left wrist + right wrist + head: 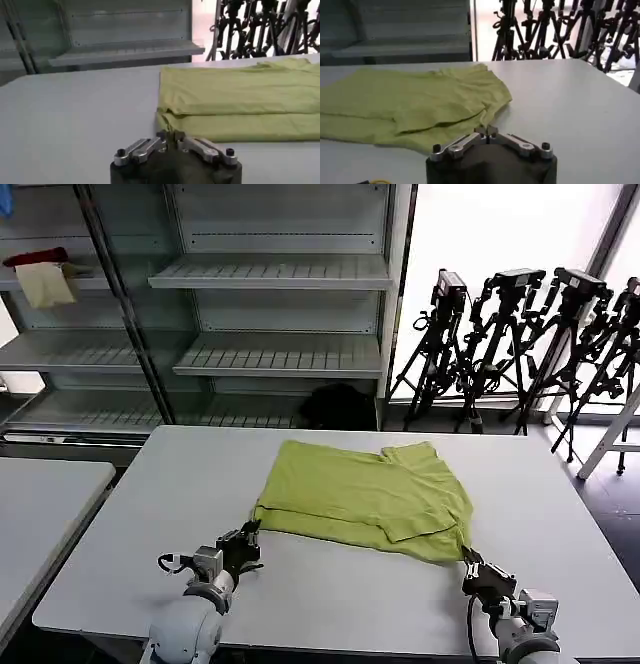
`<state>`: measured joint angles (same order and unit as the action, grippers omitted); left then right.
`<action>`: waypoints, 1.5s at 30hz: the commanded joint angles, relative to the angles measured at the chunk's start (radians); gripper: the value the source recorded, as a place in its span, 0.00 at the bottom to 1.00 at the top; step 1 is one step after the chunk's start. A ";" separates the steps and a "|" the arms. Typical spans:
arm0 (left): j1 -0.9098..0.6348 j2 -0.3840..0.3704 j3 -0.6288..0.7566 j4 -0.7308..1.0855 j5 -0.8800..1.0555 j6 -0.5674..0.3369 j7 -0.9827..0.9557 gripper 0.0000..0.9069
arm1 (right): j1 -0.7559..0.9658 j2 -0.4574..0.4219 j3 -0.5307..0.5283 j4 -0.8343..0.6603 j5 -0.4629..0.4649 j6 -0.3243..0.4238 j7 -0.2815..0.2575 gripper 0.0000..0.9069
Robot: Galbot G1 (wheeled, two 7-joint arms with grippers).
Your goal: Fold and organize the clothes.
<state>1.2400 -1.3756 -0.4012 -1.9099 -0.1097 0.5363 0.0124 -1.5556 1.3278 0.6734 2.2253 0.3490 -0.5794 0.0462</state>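
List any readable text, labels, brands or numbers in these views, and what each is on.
None can be read.
T-shirt: plain lime fabric facing up, no print or label showing.
Left gripper and right gripper: bare metal and black housings, no markings legible.
Shelving and tripods behind the table: no legible signs or brand marks.
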 commanded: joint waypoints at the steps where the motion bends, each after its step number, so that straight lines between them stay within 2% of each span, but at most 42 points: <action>1: 0.028 0.008 -0.002 -0.032 0.053 -0.025 -0.016 0.00 | -0.009 -0.002 0.002 0.014 0.068 0.000 0.006 0.00; 5: 0.149 0.027 -0.056 -0.153 0.034 -0.014 -0.026 0.00 | -0.029 -0.011 0.000 0.044 0.186 0.000 0.025 0.00; 7: 0.209 0.036 -0.076 -0.241 -0.008 -0.002 -0.039 0.00 | -0.044 -0.018 -0.012 0.064 0.203 -0.001 0.035 0.00; 11: 0.396 0.041 -0.143 -0.402 -0.130 0.024 -0.086 0.00 | -0.058 -0.022 -0.059 0.092 0.198 -0.001 0.069 0.00; 15: 0.500 0.022 -0.161 -0.446 -0.169 0.017 -0.139 0.00 | -0.060 -0.024 -0.126 0.102 0.161 -0.002 0.104 0.00; 22: 0.563 0.007 -0.186 -0.468 -0.170 0.016 -0.175 0.00 | -0.097 -0.027 -0.236 0.116 0.075 -0.002 0.161 0.00; 31: 0.526 0.003 -0.192 -0.430 -0.115 0.005 -0.176 0.01 | -0.114 -0.029 -0.259 0.117 0.013 -0.002 0.176 0.00; 33: 0.515 0.000 -0.190 -0.417 -0.098 0.009 -0.180 0.04 | -0.119 -0.028 -0.263 0.120 0.004 -0.002 0.182 0.00; 35: 0.504 -0.004 -0.189 -0.404 -0.096 0.013 -0.183 1.00 | -0.127 -0.026 -0.266 0.123 -0.008 -0.001 0.186 0.00; 36: 0.502 -0.004 -0.187 -0.401 -0.096 0.013 -0.188 1.00 | -0.128 -0.026 -0.267 0.124 -0.013 -0.001 0.192 1.00; 39: 0.495 -0.009 -0.184 -0.400 -0.092 0.016 -0.212 1.00 | -0.134 -0.019 -0.285 0.124 -0.061 -0.001 0.241 1.00; 40: 0.489 -0.010 -0.184 -0.399 -0.091 0.014 -0.229 1.00 | -0.136 -0.013 -0.286 0.119 -0.112 0.000 0.256 1.00; 45: 0.469 -0.024 -0.182 -0.404 -0.083 0.004 -0.332 1.00 | -0.134 0.006 -0.286 0.120 -0.140 0.006 0.353 1.00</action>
<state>1.7121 -1.3900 -0.5787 -2.3076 -0.2049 0.5470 -0.1978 -1.6817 1.3235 0.4065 2.3432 0.2945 -0.5758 0.2936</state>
